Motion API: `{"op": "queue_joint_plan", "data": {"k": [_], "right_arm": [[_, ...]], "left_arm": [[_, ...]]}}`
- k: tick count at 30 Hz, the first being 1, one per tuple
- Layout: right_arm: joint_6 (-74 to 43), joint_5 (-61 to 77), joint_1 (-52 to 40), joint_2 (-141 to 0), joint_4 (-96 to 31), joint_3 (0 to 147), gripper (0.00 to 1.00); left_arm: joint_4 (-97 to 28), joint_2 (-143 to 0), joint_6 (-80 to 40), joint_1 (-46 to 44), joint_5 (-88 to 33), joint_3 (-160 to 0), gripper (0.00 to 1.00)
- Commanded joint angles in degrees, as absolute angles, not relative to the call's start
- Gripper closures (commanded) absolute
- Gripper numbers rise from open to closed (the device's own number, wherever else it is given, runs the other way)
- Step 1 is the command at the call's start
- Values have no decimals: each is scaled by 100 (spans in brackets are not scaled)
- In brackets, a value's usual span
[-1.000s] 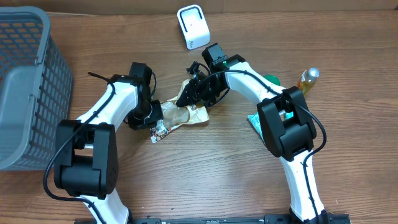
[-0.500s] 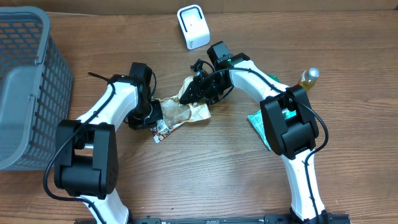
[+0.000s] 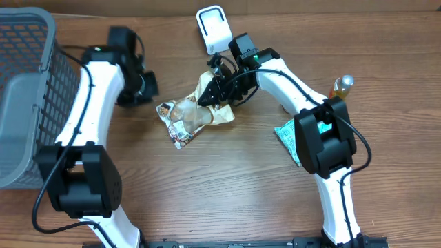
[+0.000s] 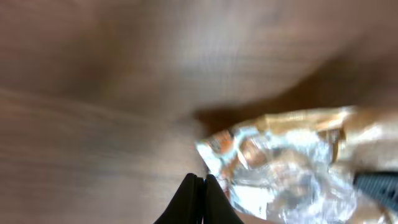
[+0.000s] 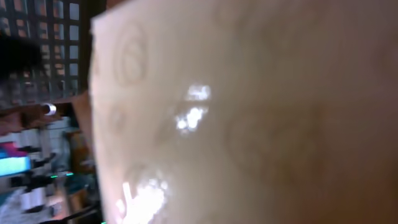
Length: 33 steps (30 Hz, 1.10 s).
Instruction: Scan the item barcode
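Crinkled tan-and-clear snack bag (image 3: 187,116) mid-desk (image 3: 227,186), just below white scanner (image 3: 214,29). Upper corner in closing right claw (image 3: 212,91). Left claw (image 4: 198,182) closed, empty, near grey basket (image 3: 31,103). Bare wood in front.

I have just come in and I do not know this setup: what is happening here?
The right gripper is at the upper end of a crinkled snack packet, close to the white scanner; whether it grips is unclear. The left gripper hangs shut and empty between the snack packet and the grey basket.
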<state>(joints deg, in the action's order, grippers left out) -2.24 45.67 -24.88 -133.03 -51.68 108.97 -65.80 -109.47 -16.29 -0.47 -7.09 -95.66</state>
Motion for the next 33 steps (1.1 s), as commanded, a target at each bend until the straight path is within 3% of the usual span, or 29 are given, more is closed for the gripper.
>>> {"op": "queue_joint_plan", "data": {"k": [1, 2, 4, 6, 7, 8, 20, 33], "right_arm": [[207, 3688, -2467, -12361, -5129, 11395, 87], [215, 3509, -2467, -12263, -5129, 11528, 89], [513, 3177, -2467, -12068, -5133, 11907, 91], [746, 2915, -2467, -11944, -5122, 12252, 92], [888, 2799, -2467, -11896, -5103, 12440, 93], [1046, 2698, -2467, -11869, -5063, 12604, 95], [2440, 1245, -2473, -11920, -4143, 12864, 96], [2794, -30, -2473, -12667, -2663, 12864, 96]], "left_arm": [[-6329, -10906, -1435, 318, -655, -10158, 88], [-6224, -10906, -1437, 368, -644, -10175, 81], [-5929, -10906, -1437, 506, -642, -10178, 55], [-5841, -10906, -1437, 578, -642, -10178, 39], [-5846, -10906, -1437, 600, -642, -10178, 13], [-5857, -10906, -1435, 602, -642, -10178, 0], [-5848, -10906, -1435, 598, -642, -10173, 0], [-5848, -10906, -1435, 598, -642, -10173, 1]]}}
